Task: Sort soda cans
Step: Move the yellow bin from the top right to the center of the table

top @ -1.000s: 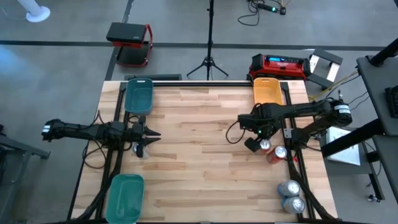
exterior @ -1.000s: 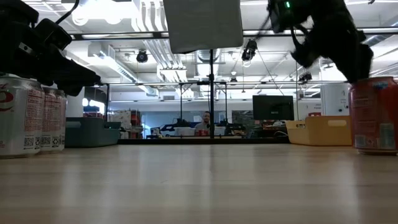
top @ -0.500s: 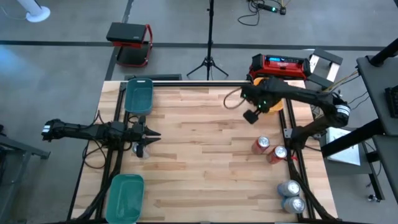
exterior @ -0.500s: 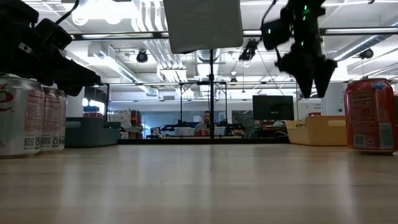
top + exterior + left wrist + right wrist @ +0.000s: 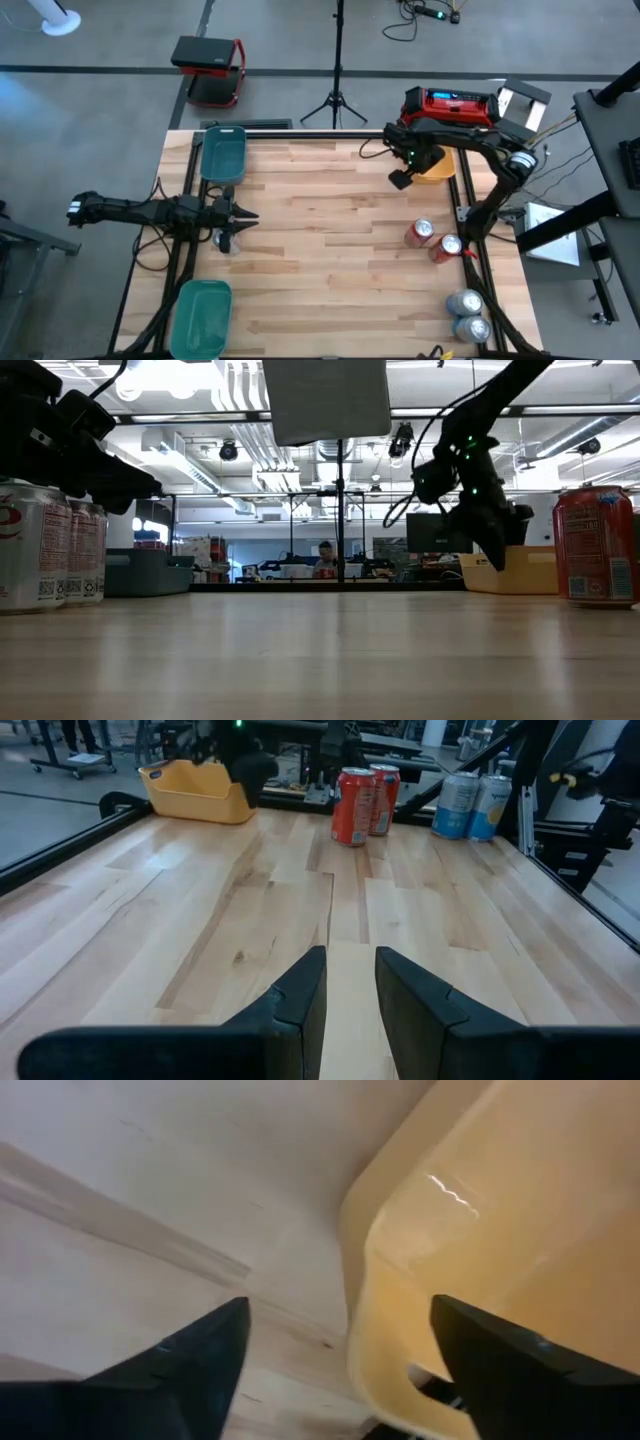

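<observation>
In the high view the right gripper [image 5: 399, 180] hangs at the upper right of the frame, just beside the orange tray [image 5: 434, 146], its jaws spread and holding nothing; its wrist view shows the tray's corner between the fingers. Two red cans [image 5: 419, 233] stand together at right of centre, and two bluish cans [image 5: 467, 304] sit at the lower right, probably grouped by colour. The left gripper [image 5: 240, 215] waits at mid-left, jaws a little apart and empty, with a silver can [image 5: 226, 240] just beside it, likely its next pick.
</observation>
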Tool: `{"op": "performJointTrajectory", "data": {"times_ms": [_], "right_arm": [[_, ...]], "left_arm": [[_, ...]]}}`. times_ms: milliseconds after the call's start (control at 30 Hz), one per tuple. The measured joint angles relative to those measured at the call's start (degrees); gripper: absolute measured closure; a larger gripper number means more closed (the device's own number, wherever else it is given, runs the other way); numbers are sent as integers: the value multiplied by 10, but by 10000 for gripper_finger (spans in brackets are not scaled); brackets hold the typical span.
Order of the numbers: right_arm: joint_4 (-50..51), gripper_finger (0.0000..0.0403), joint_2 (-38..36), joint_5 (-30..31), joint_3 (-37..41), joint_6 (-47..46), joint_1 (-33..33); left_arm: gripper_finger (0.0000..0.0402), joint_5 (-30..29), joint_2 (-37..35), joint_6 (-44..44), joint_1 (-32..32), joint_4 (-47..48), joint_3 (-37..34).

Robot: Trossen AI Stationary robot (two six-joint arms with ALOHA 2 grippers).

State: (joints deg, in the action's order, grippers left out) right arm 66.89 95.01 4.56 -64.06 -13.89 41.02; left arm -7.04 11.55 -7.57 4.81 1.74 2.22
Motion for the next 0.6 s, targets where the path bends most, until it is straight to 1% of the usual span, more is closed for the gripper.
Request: {"op": "performJointTrajectory", "data": {"times_ms": [167,467,500,533,600], "right_arm": [[-9,203,15,0,1,11,0],[-24,365,3,0,2,39,-13],[-21,379,3,0,1,38,-15],[-15,386,3,0,-1,35,-19],[-6,389,1,0,-7,34,-32]], "left_arm": [[328,0,0,0,0,0,0],[328,0,0,0,0,0,0],[328,0,0,0,0,0,0],[328,0,0,0,0,0,0],[328,0,0,0,0,0,0]]}}
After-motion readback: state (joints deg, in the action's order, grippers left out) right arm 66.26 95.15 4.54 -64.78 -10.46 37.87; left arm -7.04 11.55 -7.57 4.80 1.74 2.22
